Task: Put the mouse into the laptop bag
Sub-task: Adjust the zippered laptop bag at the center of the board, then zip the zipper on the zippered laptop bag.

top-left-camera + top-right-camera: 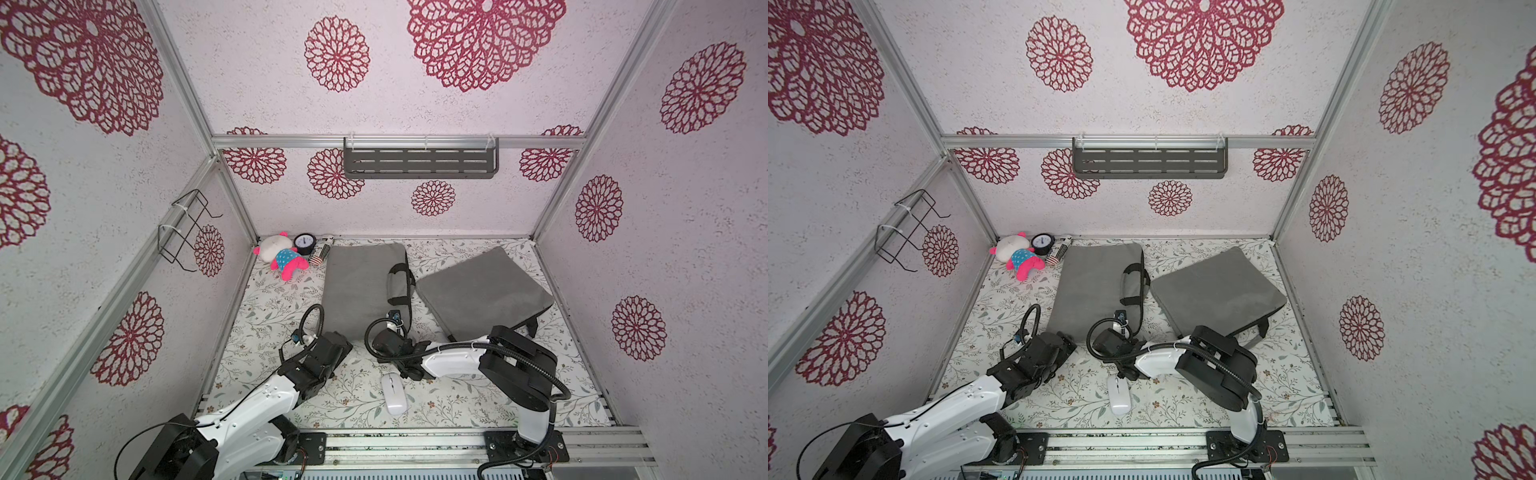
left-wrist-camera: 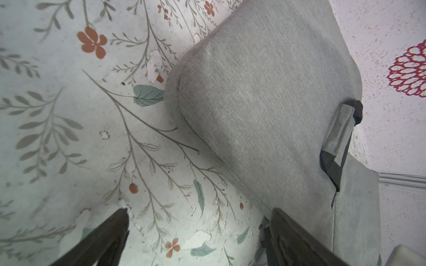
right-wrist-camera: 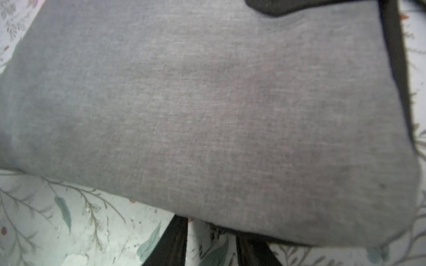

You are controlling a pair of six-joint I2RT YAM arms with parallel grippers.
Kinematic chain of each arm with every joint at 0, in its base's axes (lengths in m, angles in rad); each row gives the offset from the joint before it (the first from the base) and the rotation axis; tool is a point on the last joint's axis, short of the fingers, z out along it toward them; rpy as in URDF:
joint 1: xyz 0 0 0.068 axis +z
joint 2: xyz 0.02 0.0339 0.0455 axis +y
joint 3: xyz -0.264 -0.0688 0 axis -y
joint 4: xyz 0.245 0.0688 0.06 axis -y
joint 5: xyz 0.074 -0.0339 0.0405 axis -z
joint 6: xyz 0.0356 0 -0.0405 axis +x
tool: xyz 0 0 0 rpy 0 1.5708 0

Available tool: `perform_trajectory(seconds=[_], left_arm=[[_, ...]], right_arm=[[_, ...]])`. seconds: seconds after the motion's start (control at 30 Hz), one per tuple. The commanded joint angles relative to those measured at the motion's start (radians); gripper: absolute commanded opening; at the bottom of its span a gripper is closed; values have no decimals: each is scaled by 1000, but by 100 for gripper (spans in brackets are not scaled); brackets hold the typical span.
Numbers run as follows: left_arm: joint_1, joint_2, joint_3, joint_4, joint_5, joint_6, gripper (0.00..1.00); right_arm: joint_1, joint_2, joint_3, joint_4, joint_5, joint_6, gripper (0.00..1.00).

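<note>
Right gripper (image 3: 211, 226) first: I have it at the near hem of the grey fabric laptop bag with black-trimmed handles (image 1: 357, 286). Its jaws are drawn in narrow and its fingertips vanish under the cloth, so I cannot tell whether it has actually caught the hem. Left gripper (image 2: 200, 210) hangs spread wide over the bag's other near corner, with nothing in it. The flat white wireless mouse (image 1: 394, 394) lies outside the bag on the floral-printed surface (image 1: 340, 399), towards the near edge and just beside the right arm.

I judge this to be the opening step, with the mouse not yet picked up. To do it well I want only the top layer of fabric pinched. Then a slow lift should make the mouth gape without dragging the whole bag. The left gripper could press its corner down as an anchor.

A second grey fabric bag (image 1: 482, 291) sits just to the right, its corner close to the first bag's handles, so a wide swing risks snagging. My right arm crowds the mouse. A white-and-pink plush toy (image 1: 282, 255), a round black dial (image 1: 304, 243) and a striped tube (image 1: 321, 252) are tucked in the far left corner, well apart.
</note>
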Motion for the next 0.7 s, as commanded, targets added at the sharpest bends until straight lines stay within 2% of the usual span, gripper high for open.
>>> perform_trajectory(seconds=[0.0, 0.1, 0.13, 0.27, 0.4, 0.67], left_arm=[[9, 23, 9, 40, -2, -18, 98], [9, 56, 23, 78, 23, -10, 98], [9, 70, 33, 88, 40, -5, 98], [9, 152, 79, 138, 96, 12, 98], [9, 256, 102, 237, 144, 8, 98], [19, 419, 154, 300, 167, -5, 99]], right_arm=[[-7, 18, 15, -20, 10, 13, 18], [-6, 9, 6, -9, 6, 9, 2], [-5, 4, -3, 5, -2, 1, 0], [8, -31, -46, 79, -33, -31, 0], [47, -67, -72, 119, -3, -82, 0], [103, -85, -132, 272, -24, -156, 0]])
